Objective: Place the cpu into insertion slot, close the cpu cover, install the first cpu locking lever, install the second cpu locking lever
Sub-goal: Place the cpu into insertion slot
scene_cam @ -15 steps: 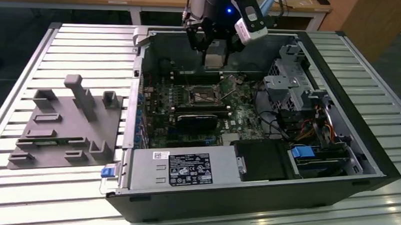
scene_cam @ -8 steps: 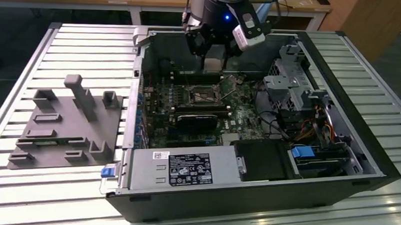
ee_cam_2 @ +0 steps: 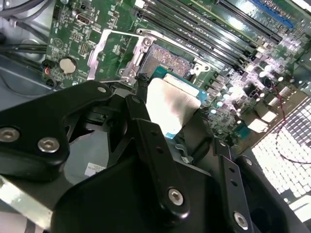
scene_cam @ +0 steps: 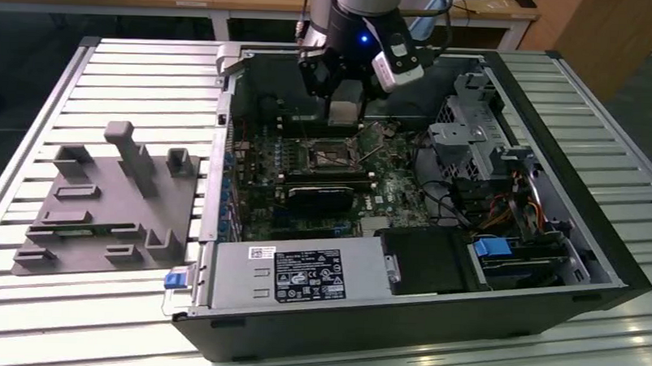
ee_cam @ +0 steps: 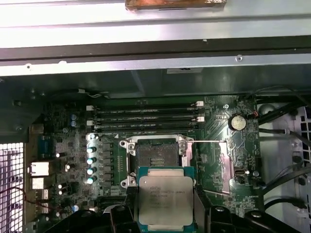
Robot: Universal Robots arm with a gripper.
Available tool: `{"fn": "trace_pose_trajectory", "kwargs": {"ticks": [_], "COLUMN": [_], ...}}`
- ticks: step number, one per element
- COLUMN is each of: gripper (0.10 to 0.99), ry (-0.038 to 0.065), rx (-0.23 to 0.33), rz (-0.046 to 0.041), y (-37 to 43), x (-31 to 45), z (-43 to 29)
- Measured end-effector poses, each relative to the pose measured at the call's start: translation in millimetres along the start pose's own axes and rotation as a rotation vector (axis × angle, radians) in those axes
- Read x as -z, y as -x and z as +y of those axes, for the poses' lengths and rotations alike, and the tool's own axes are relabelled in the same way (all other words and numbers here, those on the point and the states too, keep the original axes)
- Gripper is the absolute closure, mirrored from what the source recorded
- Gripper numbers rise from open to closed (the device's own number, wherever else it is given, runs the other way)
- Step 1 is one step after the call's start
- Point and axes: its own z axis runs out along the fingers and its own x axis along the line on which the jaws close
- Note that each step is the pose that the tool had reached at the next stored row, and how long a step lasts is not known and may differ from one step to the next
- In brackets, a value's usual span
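My gripper (ee_cam: 166,216) is shut on the cpu (ee_cam: 166,198), a flat square chip with a dull silver top on a green edge. It hangs above the motherboard, just beside the open insertion slot (ee_cam: 154,154) and not seated in it. In the second wrist view the cpu (ee_cam_2: 171,104) sits between the black fingers (ee_cam_2: 146,131), tilted over the slot (ee_cam_2: 165,59). The cpu cover (ee_cam_2: 111,52), a thin silvery frame, is swung open to one side of the slot. In the exterior view the gripper (scene_cam: 345,110) is inside the case above the slot (scene_cam: 329,157).
Memory slots (ee_cam: 146,116) run alongside the slot. The open computer case (scene_cam: 519,239) holds a power supply (scene_cam: 296,271), a drive cage (scene_cam: 479,144), cables (scene_cam: 455,208) and a black block (scene_cam: 320,197). A grey fixture (scene_cam: 108,200) lies at the exterior view's left.
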Motion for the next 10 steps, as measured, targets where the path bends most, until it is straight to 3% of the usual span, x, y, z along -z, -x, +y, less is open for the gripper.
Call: {"fn": "trace_pose_trajectory", "kwargs": {"ticks": [10], "gripper": [0.553], "ry": [0.003], "rx": [-0.152], "rz": [-0.0137], "y": [-0.6], "x": [-10.7], "z": [-1.0]}}
